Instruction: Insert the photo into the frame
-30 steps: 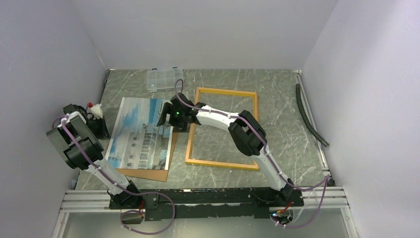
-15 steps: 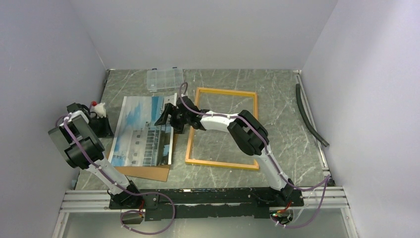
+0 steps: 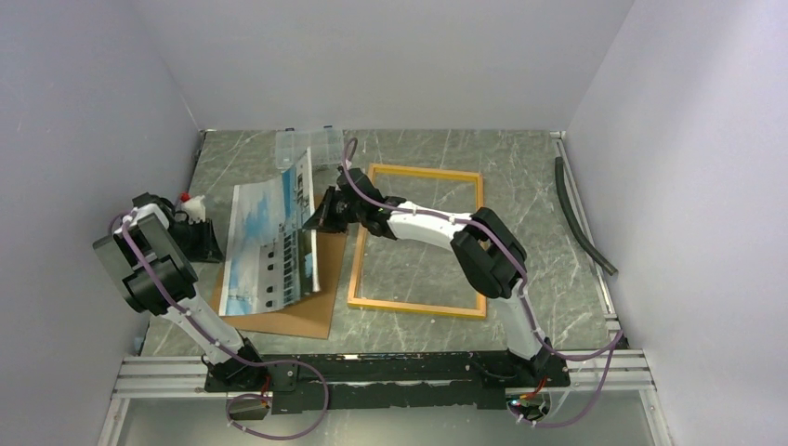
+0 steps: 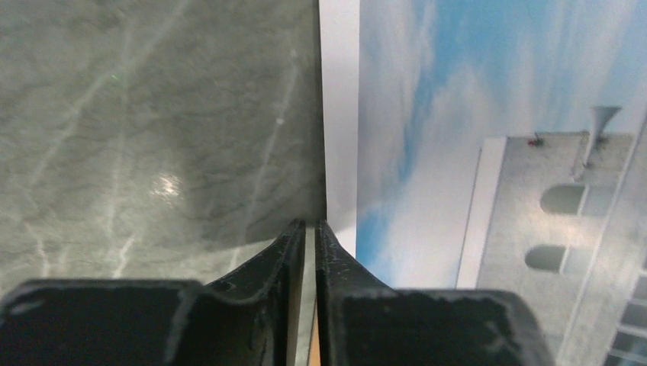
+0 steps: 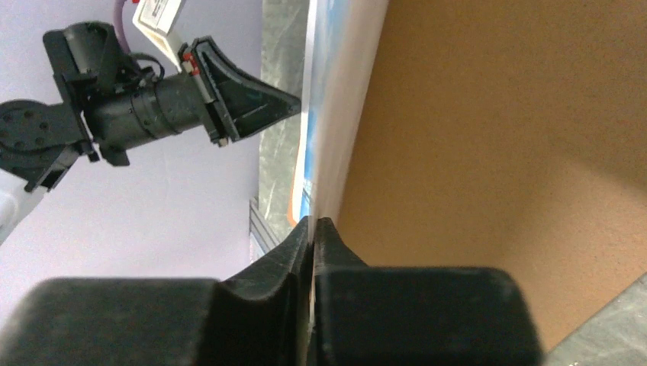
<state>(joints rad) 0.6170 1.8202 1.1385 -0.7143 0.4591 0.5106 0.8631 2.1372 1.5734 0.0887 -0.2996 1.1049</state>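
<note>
Right gripper of mine: pinched tight on the photo at its right edge | photo: curled up off the backing board, left of the frame, not in it | left gripper: jaws narrow, hold unclear | risk: the thin print may crease or slip from my one-edge pinch as I carry it.
</note>
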